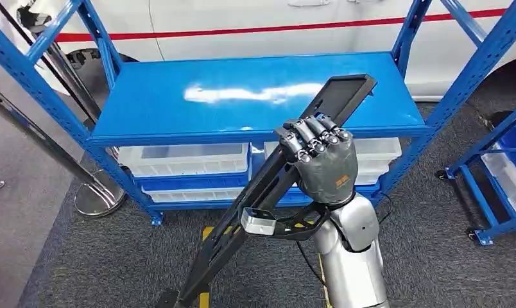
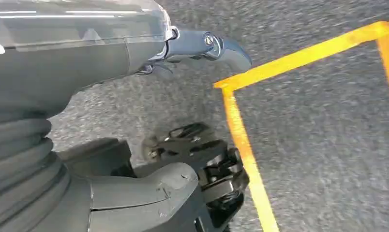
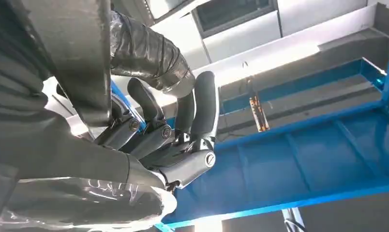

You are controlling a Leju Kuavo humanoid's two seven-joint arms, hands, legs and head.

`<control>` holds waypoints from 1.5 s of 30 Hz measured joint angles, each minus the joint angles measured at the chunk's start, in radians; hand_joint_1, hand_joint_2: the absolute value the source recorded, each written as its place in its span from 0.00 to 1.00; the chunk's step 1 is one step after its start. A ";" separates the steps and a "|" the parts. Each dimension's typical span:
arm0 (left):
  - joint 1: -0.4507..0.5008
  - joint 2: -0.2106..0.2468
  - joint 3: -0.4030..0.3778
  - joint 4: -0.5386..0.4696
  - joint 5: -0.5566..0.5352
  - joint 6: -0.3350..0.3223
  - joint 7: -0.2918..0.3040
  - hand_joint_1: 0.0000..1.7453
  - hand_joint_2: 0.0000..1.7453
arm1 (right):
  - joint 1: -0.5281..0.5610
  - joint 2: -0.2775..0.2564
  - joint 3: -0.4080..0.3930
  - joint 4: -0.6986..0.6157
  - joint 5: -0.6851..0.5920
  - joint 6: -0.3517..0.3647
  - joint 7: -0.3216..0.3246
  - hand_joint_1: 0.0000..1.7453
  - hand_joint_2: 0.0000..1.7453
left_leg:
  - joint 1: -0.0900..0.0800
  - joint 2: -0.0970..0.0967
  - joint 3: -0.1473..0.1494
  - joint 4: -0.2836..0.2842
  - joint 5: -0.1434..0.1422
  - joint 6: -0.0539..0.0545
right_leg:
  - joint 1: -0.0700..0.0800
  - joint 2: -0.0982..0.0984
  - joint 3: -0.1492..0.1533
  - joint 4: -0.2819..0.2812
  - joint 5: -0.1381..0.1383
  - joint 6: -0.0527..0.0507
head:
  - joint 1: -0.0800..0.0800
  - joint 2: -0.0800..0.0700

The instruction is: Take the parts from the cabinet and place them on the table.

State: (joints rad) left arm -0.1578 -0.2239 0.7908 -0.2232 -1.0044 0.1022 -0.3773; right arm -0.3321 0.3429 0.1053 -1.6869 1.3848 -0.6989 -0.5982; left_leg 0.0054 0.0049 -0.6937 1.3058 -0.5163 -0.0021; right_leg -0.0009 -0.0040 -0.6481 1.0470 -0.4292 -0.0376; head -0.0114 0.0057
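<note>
One long black part (image 1: 268, 192) gripped in right hand (image 1: 323, 160), tip over blue cabinet (image 1: 178, 102); white bins (image 1: 185, 157) beneath.

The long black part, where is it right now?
In the head view the long black part is gripped by the right hand, slanting up over the front edge of the blue shelf, right of middle.

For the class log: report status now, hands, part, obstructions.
Right hand grips the long black part, tilted over the blue shelf. Left hand hangs over floor, holding nothing visible. Nothing seen blocking the shelf top.
</note>
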 joint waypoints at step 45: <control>-0.014 0.000 -0.005 0.000 0.008 0.000 -0.006 0.00 1.00 | -0.018 0.001 0.010 0.000 0.021 0.000 0.008 1.00 1.00 | -0.010 0.007 0.125 -0.318 0.079 0.045 | -0.013 0.004 -0.100 0.278 -0.120 0.051 | -0.001 0.000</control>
State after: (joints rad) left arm -0.1714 -0.2235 0.7862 -0.2232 -0.9964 0.1026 -0.3830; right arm -0.3505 0.3437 0.1148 -1.6869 1.4054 -0.6992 -0.5901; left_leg -0.0042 0.0123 -0.5688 0.9876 -0.4371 0.0428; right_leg -0.0134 -0.0001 -0.7479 1.3245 -0.5496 0.0137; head -0.0126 0.0057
